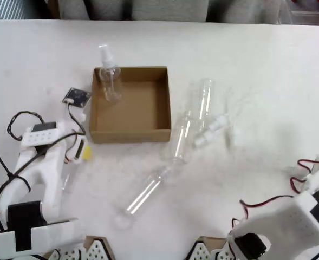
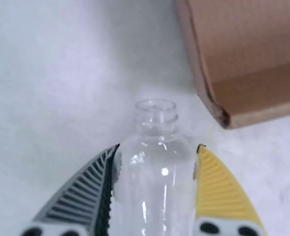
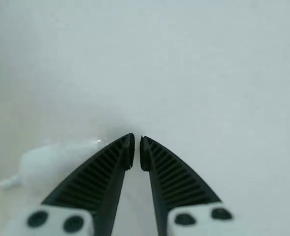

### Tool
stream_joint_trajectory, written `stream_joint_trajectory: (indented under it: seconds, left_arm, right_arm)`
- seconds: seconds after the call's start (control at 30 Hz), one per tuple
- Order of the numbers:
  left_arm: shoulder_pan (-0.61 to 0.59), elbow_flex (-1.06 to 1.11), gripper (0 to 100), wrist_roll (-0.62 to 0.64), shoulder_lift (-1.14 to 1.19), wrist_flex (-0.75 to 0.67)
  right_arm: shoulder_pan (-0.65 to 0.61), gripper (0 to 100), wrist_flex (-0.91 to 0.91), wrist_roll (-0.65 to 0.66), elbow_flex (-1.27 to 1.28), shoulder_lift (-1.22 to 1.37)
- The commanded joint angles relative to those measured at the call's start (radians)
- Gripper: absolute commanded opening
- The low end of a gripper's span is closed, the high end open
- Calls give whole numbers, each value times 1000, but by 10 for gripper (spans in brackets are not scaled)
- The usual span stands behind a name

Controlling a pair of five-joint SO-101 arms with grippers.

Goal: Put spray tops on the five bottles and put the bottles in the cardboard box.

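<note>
The capping step seems in hand: the left gripper [image 2: 157, 148] clasps an uncapped clear plastic bottle [image 2: 157, 177] just beside the brown cardboard box [image 2: 253, 93], where 1 capped bottle [image 1: 110, 81] stands, so the right gripper [image 3: 137, 140], closed almost fully and empty, probably must next fetch the white spray top [image 3: 51, 158] near it.

A robotics lab bench: the white tabletop [image 1: 256, 65] carries a white plastic robot arm [image 1: 37, 168] lower left and a second white arm [image 1: 297, 219] lower right, loose red and black wires [image 1: 265, 204], and a small black circuit board [image 1: 76, 97] upper left.
</note>
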Motion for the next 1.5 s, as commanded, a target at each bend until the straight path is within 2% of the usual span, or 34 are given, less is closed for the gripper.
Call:
stream_joint_trajectory:
  seconds: [0.0, 0.3, 0.53, 0.63, 0.83, 1.03, 1.47]
  left_arm:
    - [-8, -3, 106, 5, -51, -11]
    - [-8, -3, 106, 5, -51, -12]
    - [-8, -3, 106, 5, -51, -12]
    - [-8, -3, 106, 5, -51, -12]
    - [-8, -3, 106, 5, -51, -12]
    - [-8, -3, 106, 5, -51, -11]
    - [-8, -3, 106, 5, -51, -11]
  right_arm:
    - [-42, 15, 31, -60, -117, 42]
    - [-30, 15, 318, -69, -351, 84]
    - [-18, 15, 493, -58, -361, 87]
    - [-12, 15, 489, -3, -305, 84]
    - [-16, 15, 418, -3, -287, 94]
    - [-61, 15, 314, -100, -278, 108]
    - [-271, 15, 309, -292, -321, 120]
